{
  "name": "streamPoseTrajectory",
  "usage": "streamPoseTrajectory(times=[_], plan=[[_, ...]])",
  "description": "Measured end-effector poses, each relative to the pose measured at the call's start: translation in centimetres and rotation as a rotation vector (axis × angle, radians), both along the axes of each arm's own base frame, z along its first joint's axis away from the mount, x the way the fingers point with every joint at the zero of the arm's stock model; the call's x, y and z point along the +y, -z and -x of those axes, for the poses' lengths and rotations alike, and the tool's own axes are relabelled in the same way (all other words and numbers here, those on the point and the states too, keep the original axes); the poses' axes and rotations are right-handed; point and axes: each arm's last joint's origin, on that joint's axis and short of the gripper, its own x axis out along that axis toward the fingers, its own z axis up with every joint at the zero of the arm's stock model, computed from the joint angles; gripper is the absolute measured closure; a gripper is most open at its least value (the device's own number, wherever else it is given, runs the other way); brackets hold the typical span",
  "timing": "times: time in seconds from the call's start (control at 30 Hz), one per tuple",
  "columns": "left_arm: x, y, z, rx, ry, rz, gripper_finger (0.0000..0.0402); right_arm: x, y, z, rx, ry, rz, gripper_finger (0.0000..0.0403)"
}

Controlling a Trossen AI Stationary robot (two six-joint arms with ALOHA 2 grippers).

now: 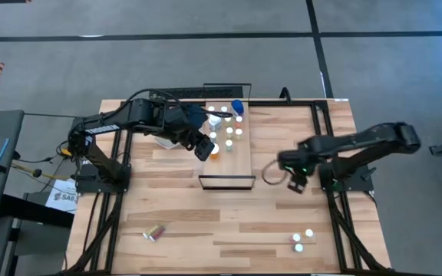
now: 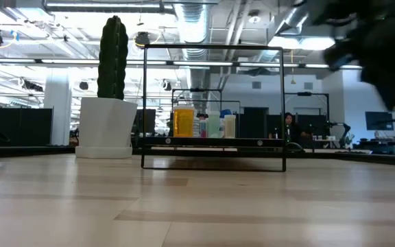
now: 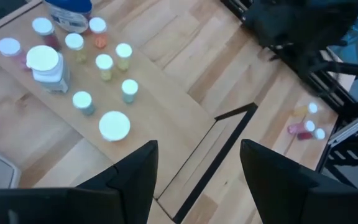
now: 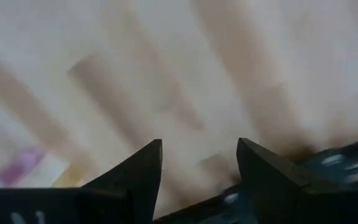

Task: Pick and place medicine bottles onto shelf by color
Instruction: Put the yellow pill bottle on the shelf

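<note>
The shelf is a long light-wood board in a dark frame in the middle of the table. Several small white-capped medicine bottles and a larger blue one stand on its far half; they also show in the left wrist view as bottles and in the low view as bottles. My left gripper hangs open above the shelf's left edge, nothing between its fingers. My right gripper is open over bare table right of the shelf, fingers pointing down.
Three bottles stand near the table's front right corner, and two bottles lie on their sides at the front left. A white pot with a tall green cactus stands left of the shelf, under my left arm. The table's near middle is bare wood.
</note>
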Motion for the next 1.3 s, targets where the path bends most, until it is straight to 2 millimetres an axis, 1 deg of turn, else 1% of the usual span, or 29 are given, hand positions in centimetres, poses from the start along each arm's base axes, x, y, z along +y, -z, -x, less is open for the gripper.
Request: streamPoseTrajectory(times=[0.07, 0.13, 0.33, 0.47, 0.63, 0.73, 0.9, 1.03, 1.3], plan=[[-0.2, 0.1, 0.0, 0.005, 0.007, -0.002, 0.0187, 1.5, 0.2, 1.2, -0.042, -0.029, -0.063, 0.0175], [-0.6, 0.1, 0.0, 0.011, 0.019, -0.006, 0.0187, 3.2, -0.1, 2.2, -0.107, -0.07, -0.1, 0.0175], [-2.5, 0.7, -0.4, 0.043, 0.097, -0.025, 0.0187, 8.1, -1.5, 3.9, -0.307, -0.155, -0.262, 0.0175], [-4.1, 1.3, -0.9, 0.069, 0.156, -0.032, 0.0187, 10.8, -1.8, 4.8, -0.359, -0.207, -0.327, 0.0175], [-6.6, 2.0, -1.1, 0.096, 0.211, -0.045, 0.0187, 13.9, -1.2, 5.6, -0.363, -0.325, -0.377, 0.0175], [-7.9, 2.4, -1.4, 0.094, 0.215, -0.068, 0.0187, 15.2, -0.2, 5.8, -0.32, -0.368, -0.353, 0.0175], [-9.1, 2.4, -1.4, 0.07, 0.184, -0.04, 0.0187, 16.6, 1.4, 5.7, -0.279, -0.456, -0.303, 0.0175], [-9.3, 2.4, -1.3, 0.048, 0.111, -0.038, 0.0187, 16.8, 2.1, 5.6, -0.251, -0.472, -0.269, 0.018], [-9.1, 2.3, -1.4, 0.035, 0.052, -0.044, 0.0187, 16.3, 2.4, 5.7, -0.244, -0.491, -0.188, 0.02]])
